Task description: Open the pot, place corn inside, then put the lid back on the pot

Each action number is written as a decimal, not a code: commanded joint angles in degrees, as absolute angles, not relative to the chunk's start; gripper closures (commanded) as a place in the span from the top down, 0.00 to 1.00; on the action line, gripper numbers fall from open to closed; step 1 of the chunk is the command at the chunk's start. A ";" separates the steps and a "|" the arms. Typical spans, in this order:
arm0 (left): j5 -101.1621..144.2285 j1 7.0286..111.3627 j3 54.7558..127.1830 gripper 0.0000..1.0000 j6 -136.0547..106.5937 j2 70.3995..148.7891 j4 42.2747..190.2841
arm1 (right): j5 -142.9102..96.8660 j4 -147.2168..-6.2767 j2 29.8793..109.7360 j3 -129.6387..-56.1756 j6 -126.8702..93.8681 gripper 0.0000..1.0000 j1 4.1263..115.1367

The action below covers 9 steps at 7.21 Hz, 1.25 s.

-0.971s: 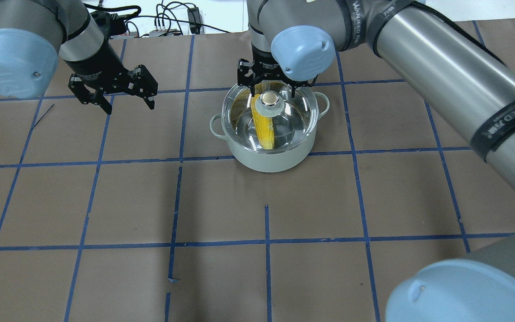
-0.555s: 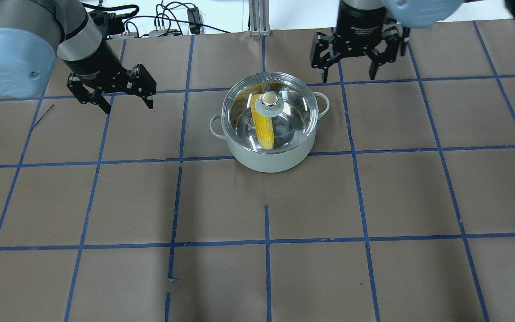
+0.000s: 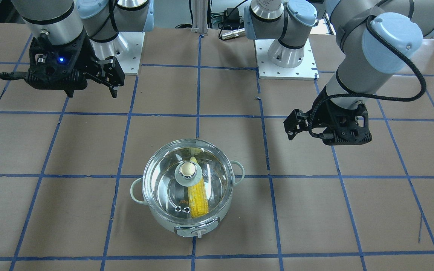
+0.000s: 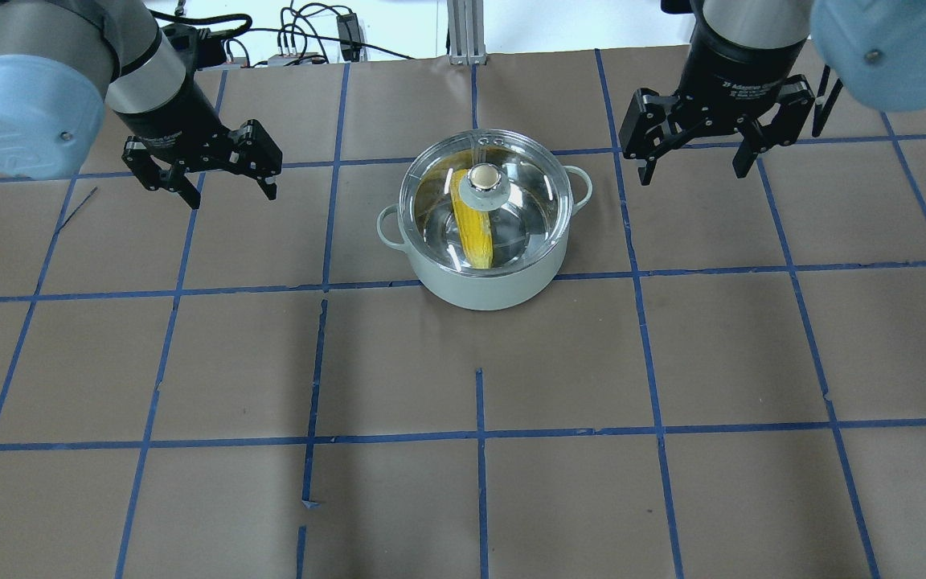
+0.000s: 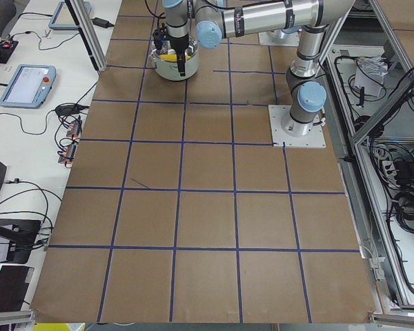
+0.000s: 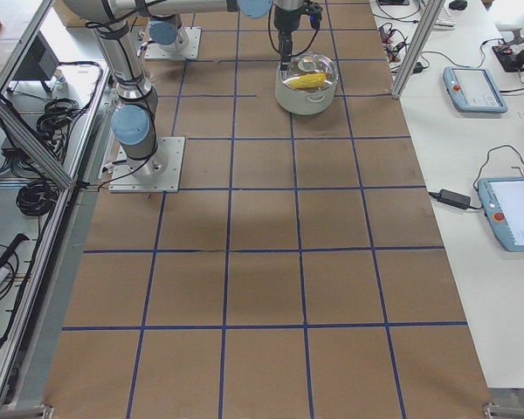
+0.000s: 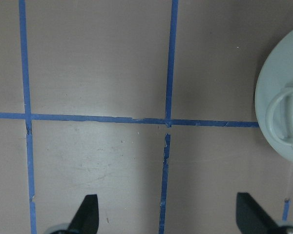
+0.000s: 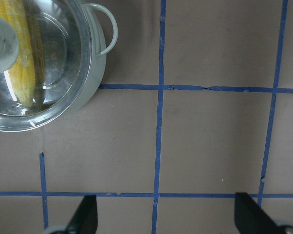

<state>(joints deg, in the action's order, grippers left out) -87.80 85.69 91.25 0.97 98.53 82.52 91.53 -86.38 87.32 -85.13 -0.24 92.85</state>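
The pale mint-green pot (image 4: 485, 283) (image 3: 166, 221) stands near the table's middle with the clear glass lid (image 4: 527, 211) (image 3: 160, 180) seated on its rim. The yellow corn (image 4: 473, 229) (image 3: 197, 197) lies inside, seen through the glass. My left gripper (image 4: 231, 183) (image 3: 291, 132) is open and empty, hanging above the table left of the pot. My right gripper (image 4: 698, 165) (image 3: 89, 84) is open and empty, hanging above the table right of the pot. The right wrist view shows the pot (image 8: 95, 73), lid (image 8: 53, 53) and corn (image 8: 20, 58) at its upper left.
Brown paper with a blue tape grid (image 4: 479, 438) covers the table. Cables and a power strip (image 4: 302, 40) lie past the far edge. The arm bases (image 3: 286, 56) stand on white plates. Tablets (image 6: 476, 87) lie on a side table.
My right gripper has left the lid's knob, lifted away and moved to the right of the pot. The lid stays on the pot. The left arm has barely moved.
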 commanded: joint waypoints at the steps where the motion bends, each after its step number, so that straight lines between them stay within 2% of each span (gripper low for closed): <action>1: -87.89 85.69 91.23 1.00 0.97 98.35 82.62 | 88.96 -84.22 84.48 -80.10 1.06 1.00 92.72; 2: -87.89 85.69 91.32 1.00 0.97 98.26 82.53 | 89.03 -81.42 83.85 -78.68 0.53 1.00 93.16; 4: -87.98 85.52 91.06 1.00 1.05 98.00 82.62 | 89.29 -81.82 84.63 -81.28 1.75 0.99 92.90; 9: -87.89 85.34 90.79 1.00 1.05 98.26 82.44 | 89.56 -81.74 83.94 -80.77 2.46 1.00 92.72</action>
